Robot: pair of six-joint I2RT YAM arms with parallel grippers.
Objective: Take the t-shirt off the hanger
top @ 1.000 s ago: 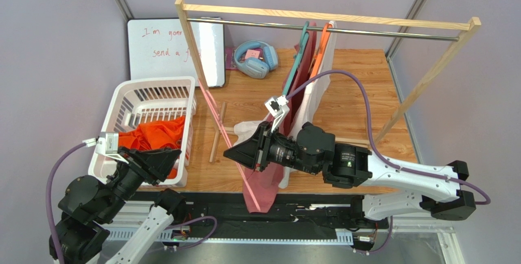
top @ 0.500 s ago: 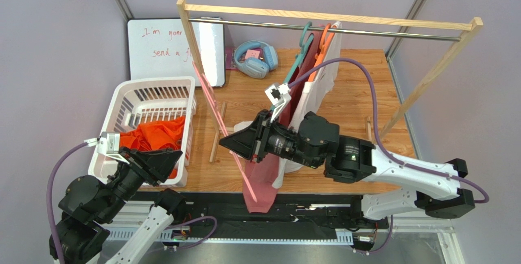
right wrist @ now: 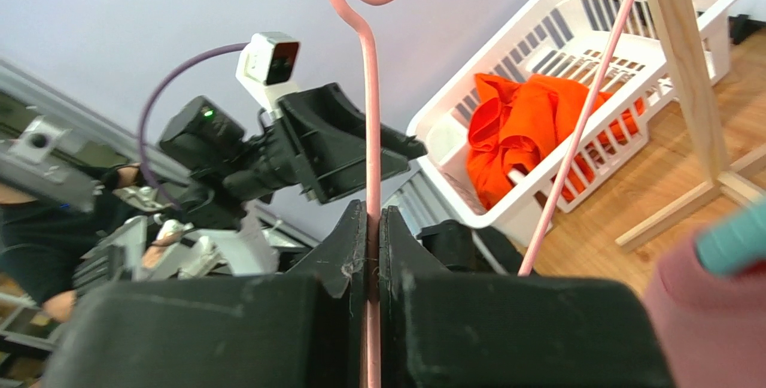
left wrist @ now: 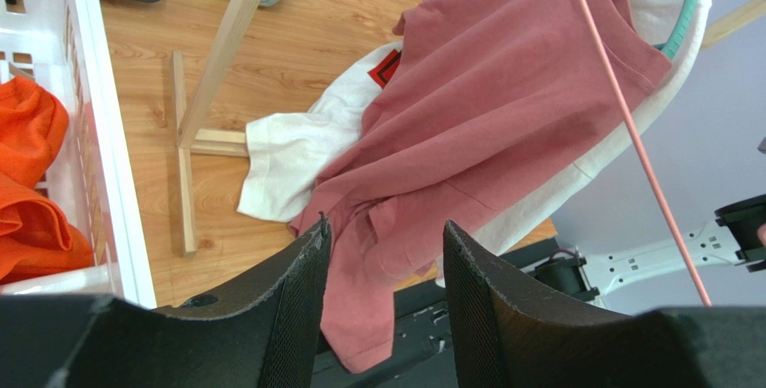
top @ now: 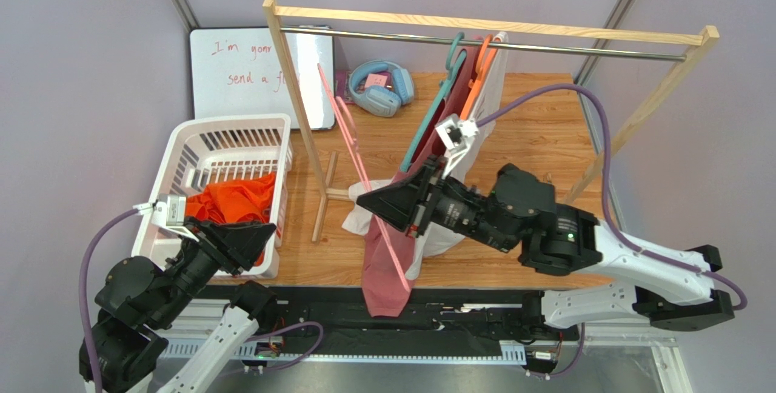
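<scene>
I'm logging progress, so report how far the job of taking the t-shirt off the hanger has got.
Seemingly done: an orange garment lies in the white basket, and the pink hanger looks bare. In hand: the right gripper is shut on that hanger; the left gripper is open, holding nothing. Left: the red t-shirt and the white t-shirt hang from hangers on the rail.

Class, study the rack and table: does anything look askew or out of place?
Yes. The pink hanger is off the rail, slanted, clamped in the right gripper. The red t-shirt sags over the near edge of the table, and a white t-shirt sprawls crumpled on the wood.
</scene>
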